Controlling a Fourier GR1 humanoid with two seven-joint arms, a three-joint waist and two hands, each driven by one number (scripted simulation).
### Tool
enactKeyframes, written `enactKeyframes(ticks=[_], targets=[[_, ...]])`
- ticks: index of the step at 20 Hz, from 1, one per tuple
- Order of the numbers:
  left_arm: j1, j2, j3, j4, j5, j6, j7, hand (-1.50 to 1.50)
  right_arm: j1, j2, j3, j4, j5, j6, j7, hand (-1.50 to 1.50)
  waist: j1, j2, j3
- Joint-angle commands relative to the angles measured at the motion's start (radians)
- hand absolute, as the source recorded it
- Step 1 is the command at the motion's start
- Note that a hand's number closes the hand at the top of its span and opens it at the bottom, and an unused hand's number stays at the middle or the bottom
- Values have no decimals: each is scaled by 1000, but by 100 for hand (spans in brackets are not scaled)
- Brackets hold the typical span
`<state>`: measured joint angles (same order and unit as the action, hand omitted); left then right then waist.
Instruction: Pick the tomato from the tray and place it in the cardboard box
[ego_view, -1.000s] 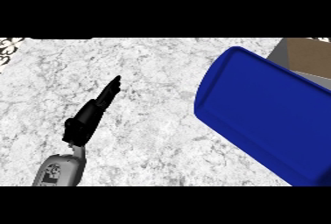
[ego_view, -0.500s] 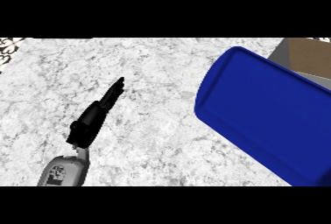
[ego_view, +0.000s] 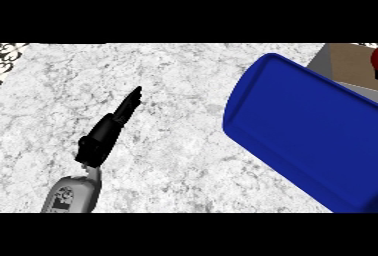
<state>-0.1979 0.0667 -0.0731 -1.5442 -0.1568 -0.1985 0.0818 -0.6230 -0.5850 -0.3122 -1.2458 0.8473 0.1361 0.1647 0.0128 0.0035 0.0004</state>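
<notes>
The blue tray lies tilted across the right side of the head view, and its visible inside holds nothing. Behind its top right corner shows part of the cardboard box. A sliver of something red, likely the tomato, shows at the right edge over the box; most of it is cut off by the edge. My left hand rests open at the left, fingers straight and pointing up and to the right, well apart from the tray. My right hand is out of view.
The white marbled counter stretches between my left hand and the tray. A dark patterned item peeks in at the top left corner.
A red sliver has appeared at the right edge over the box. My left hand and the tray have barely moved.
</notes>
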Motion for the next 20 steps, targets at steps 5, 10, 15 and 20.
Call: enactKeyframes(ticks=[5, 10, 15, 20], targets=[[42, 18, 6, -12, -11, -4, -37, 0, 14, 81, -78, 211, -99, -36, -27, -150, -7, -3, 0], [2, -18, -10, -27, -16, 15, 25, 0, -60, 38, -142, 409, -160, -97, -186, -150, 1, 0, 1], [-42, 8, 36, 14, 18, -8, 22, 0, -101, 31, -325, 386, -351, -137, -273, -150, -10, 1, 2], [11, -37, -15, 1, -28, 33, -8, 0, -104, 20, -471, 402, -531, -94, -311, -150, -15, -3, 1]])
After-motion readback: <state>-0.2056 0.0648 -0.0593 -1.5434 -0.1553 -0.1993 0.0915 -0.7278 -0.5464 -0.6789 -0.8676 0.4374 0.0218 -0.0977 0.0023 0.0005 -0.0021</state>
